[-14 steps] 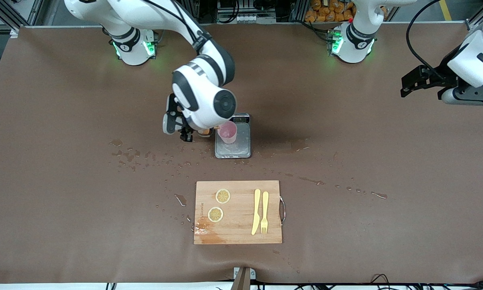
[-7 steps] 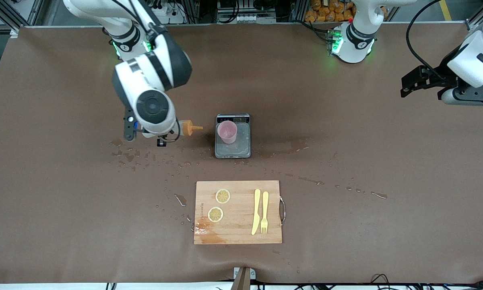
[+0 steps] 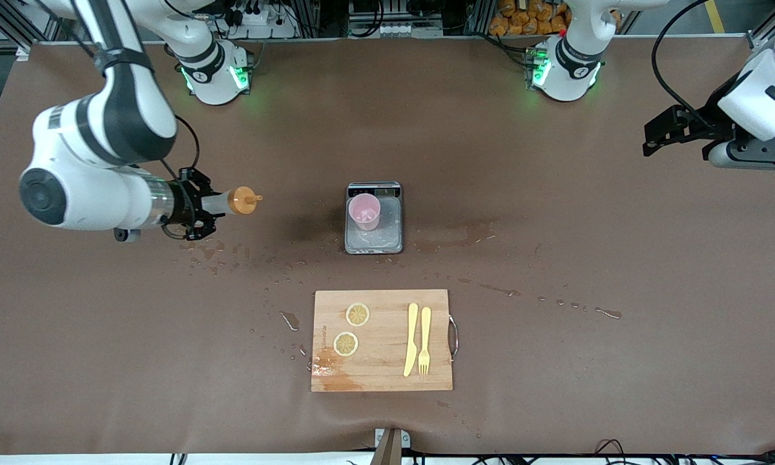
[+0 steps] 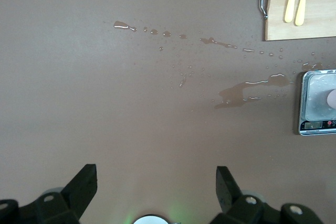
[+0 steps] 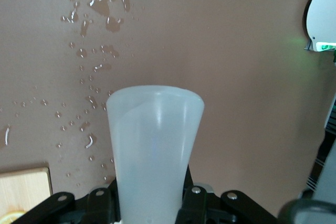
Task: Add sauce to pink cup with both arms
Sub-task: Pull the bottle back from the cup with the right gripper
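Sauce bottle (image 3: 232, 201): translucent whitish body, orange nozzle cap, tilted in the air with the nozzle pointing up and leaning toward the pink cup. The right wrist view shows the bottle (image 5: 153, 153) base-on, a milky tapered cylinder, clamped between the black fingers (image 5: 100, 203). Right hand (image 3: 190, 205) is pinching the bottle by its body, held over bare brown desk (image 3: 555, 361) toward the right arm's end, well apart from the cup.

Pink cup (image 3: 365, 212): pale pink, round rim, no handle, upright on the small grey scale (image 3: 389, 239) mid-desk. In the left wrist view only an edge of the cup (image 4: 331, 98) shows on the scale (image 4: 315, 106).

Left hand (image 3: 668, 132) is up over the desk edge at the left arm's end, that arm waiting; its fingers (image 4: 79, 187) are spread wide with nothing between them.

Change vs earlier: 1.0 s ago the right arm was right beside the cup, nozzle at its rim. 0.5 s ago it had pulled away with the bottle. Now it's farther still toward its own end of the desk, forearm swung out level. Cup and scale unmoved, left arm unmoved.

Also on the desk: wooden cutting board (image 3: 381, 371) nearer the camera, with two lemon slices (image 3: 358, 314), a yellow knife (image 3: 411, 339) and fork (image 3: 424, 341). Liquid splatter (image 3: 206, 248) across the desk surface.
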{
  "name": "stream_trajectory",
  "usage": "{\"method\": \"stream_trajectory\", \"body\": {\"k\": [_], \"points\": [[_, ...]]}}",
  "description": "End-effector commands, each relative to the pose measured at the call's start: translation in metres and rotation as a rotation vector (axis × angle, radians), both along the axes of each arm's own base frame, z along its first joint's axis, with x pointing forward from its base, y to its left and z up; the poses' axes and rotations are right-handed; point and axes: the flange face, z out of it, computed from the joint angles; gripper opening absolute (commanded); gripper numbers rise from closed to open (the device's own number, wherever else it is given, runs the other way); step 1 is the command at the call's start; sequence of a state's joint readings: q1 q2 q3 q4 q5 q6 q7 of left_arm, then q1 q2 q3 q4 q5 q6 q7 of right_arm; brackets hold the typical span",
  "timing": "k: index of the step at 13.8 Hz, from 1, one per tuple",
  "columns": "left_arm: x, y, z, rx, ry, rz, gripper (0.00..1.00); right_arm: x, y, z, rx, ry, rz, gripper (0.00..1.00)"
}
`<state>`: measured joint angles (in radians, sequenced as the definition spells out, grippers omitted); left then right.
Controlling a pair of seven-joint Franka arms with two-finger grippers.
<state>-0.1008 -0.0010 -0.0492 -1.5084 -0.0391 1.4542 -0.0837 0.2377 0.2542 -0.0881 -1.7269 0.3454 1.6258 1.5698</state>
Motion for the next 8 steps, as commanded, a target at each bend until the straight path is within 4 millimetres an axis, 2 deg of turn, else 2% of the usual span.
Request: {"method": "stream_trajectory", "body": {"k": [1,3,4,5,8], "points": [[0.002,-0.001,0.004,-0.025,-0.006,0.014,1.0,-0.01,-0.059,-0.015,0.224,0.004,-0.025,0.02],[0.002,-0.001,0.004,-0.025,-0.006,0.014,1.0,-0.014,-0.126,-0.031,0.387,-0.009,-0.024,0.05],[0.002,-0.001,0.005,-0.025,-0.008,0.014,1.0,-0.018,-0.157,-0.046,0.448,-0.012,-0.036,0.1],[0.002,-0.001,0.005,-0.025,-0.008,0.014,1.0,-0.021,-0.184,-0.064,0.505,-0.007,-0.052,0.12],[0.002,-0.001,0.004,-0.025,-0.006,0.016,1.0,-0.033,-0.244,-0.119,0.615,-0.04,-0.051,0.12]]}}
